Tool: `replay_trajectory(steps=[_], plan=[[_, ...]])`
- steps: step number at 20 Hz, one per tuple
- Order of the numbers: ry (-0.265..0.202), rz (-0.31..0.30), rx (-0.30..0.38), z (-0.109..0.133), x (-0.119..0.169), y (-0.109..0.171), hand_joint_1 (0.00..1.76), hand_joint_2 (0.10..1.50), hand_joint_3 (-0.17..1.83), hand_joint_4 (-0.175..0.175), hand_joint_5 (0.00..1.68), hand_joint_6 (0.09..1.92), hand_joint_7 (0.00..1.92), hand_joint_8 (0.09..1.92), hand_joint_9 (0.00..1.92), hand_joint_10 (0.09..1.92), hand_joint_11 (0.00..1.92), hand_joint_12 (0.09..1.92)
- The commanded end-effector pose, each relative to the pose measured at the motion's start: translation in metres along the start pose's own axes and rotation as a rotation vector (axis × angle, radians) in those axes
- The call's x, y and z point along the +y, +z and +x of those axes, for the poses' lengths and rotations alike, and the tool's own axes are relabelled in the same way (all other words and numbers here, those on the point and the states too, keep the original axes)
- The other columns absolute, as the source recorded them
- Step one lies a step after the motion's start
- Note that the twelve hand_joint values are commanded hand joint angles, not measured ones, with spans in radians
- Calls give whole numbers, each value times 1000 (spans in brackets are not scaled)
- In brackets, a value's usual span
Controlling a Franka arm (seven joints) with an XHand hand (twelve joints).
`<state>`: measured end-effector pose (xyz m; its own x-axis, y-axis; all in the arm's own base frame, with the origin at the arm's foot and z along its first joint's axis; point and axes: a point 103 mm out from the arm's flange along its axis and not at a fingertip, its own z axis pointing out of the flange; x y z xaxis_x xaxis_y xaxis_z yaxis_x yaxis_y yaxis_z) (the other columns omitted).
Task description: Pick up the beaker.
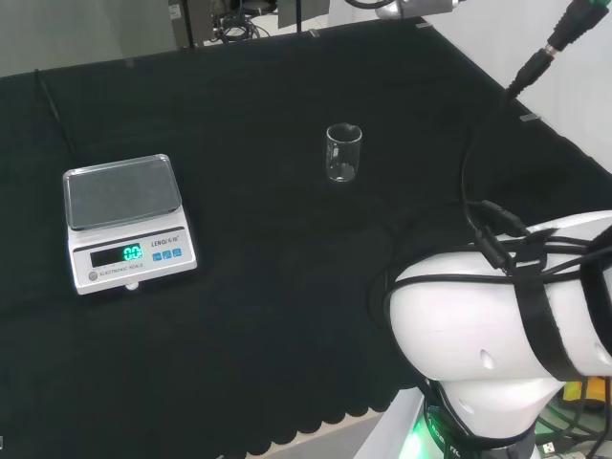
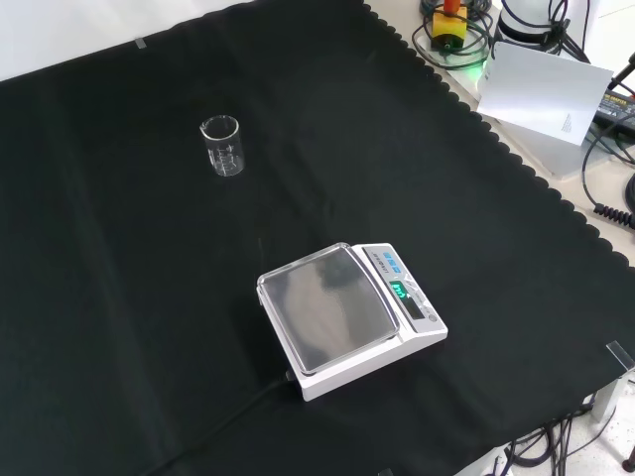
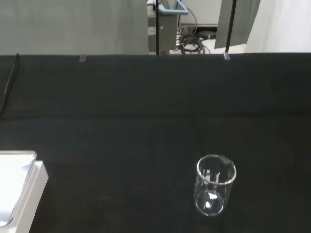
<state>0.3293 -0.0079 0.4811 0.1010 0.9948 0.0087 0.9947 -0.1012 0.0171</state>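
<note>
Black cloth covers the desk, where the beaker point(image 1: 343, 153) stands upright, well apart from the scale point(image 1: 127, 223), leaving room for a grasp; the hand's state cannot be told.

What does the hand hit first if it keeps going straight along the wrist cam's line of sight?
Probably the black cloth: it lies bare straight ahead of the wrist camera, with the beaker standing upright to the lower right. The scale sits off to one side, apart from the beaker.
</note>
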Motion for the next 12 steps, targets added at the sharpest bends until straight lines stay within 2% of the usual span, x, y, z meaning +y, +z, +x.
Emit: replay_trajectory(steps=[1, 7, 12], plan=[[66, 149, 30, -34, 90, 93, 425, 713, 210, 6, 92, 87, 43, 695, 267, 795, 65, 1521], [80, 203, 42, -48, 136, 137, 429, 720, 190, 8, 67, 87, 1, 683, 185, 814, 0, 1525], [100, 260, 58, -59, 160, 175, 434, 724, 176, 11, 54, 87, 0, 619, 134, 829, 0, 1484]])
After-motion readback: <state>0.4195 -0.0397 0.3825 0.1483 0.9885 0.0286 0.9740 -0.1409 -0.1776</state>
